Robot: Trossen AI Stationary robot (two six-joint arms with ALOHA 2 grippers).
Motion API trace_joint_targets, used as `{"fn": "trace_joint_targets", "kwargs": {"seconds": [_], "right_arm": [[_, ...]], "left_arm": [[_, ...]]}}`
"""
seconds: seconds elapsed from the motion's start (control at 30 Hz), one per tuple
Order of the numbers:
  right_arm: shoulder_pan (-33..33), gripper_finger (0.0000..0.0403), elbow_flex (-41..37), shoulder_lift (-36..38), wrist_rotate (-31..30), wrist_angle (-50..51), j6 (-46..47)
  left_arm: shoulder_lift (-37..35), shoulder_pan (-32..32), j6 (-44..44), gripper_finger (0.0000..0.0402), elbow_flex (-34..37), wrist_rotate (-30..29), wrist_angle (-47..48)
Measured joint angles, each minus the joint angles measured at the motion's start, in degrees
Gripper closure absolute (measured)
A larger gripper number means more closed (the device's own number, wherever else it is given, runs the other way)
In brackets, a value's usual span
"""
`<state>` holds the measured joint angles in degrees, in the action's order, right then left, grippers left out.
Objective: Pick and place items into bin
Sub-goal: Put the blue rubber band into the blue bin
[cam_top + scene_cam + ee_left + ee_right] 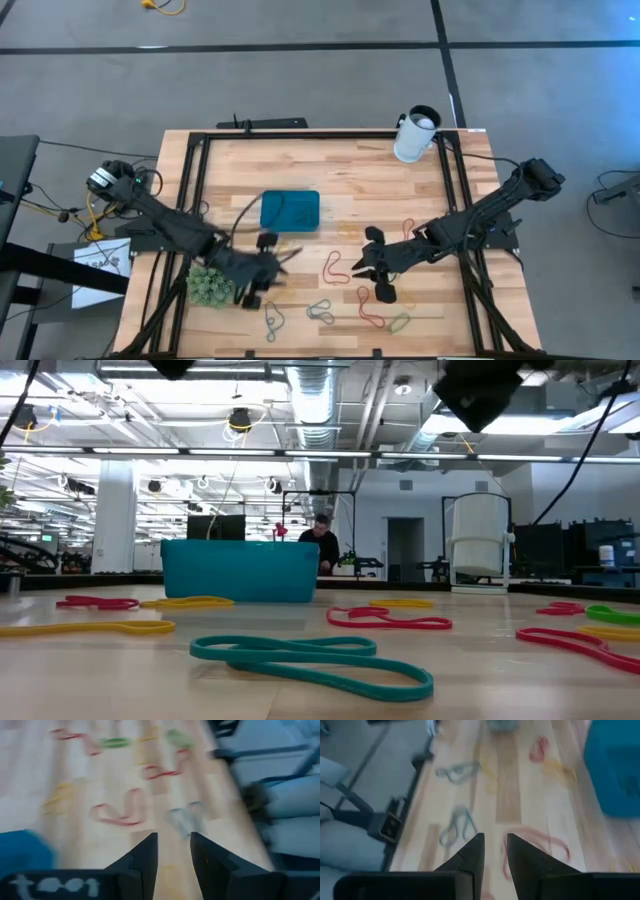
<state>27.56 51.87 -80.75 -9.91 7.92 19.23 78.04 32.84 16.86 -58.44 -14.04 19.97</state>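
Observation:
The teal bin (290, 211) sits on the wooden table, left of its middle; in the low view the bin (240, 570) stands behind the loops. Thin loops lie scattered on the wood: a red one (335, 267) between both grippers, grey ones (320, 312) near the front edge, and red (372, 315) and green (400, 322) ones beside them. My left gripper (285, 262) hovers just in front of the bin, open, nothing between its fingers (174, 842). My right gripper (358, 268) hovers right of the red loop, open and empty (495, 842), with a red loop (540, 845) just beyond its fingers.
A green spiky ball (208, 285) lies under the left arm near the front left. A white cup (415, 135) stands at the far right corner. Black frame rails (190, 200) run along the table's sides. A person (322, 545) is far off in the room.

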Motion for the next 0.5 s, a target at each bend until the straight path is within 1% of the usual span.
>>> {"fn": "trace_joint_targets", "kwargs": {"seconds": [0.03, 0.17, 0.3, 0.4, 0.5], "right_arm": [[-0.2, 0.0327, -0.1, -0.3, 0.0, -1.4, -0.3], [-0.7, 0.0327, -0.1, -2.7, -0.6, -4.9, 0.8], [-1.3, 0.0327, -0.2, -6.6, -0.6, -9.7, 1.6], [-2.1, 0.0327, -0.2, -10.3, -0.6, -11.5, 1.7], [-3.0, 0.0327, -0.1, -14.2, 0.6, -14.9, 3.2]], "left_arm": [[0.0, 1.4, 1.6, 0.0297, 0.6, 0.0, -1.5], [0.0, 6.0, 11.5, 0.0297, 2.7, -0.2, -1.6], [0.4, 8.1, 20.0, 0.0297, 4.0, -1.1, -1.6], [1.7, 9.0, 20.4, 0.0297, 4.0, -1.0, -1.7], [3.8, 9.5, 19.0, 0.0297, 4.1, 0.9, -1.6]]}}
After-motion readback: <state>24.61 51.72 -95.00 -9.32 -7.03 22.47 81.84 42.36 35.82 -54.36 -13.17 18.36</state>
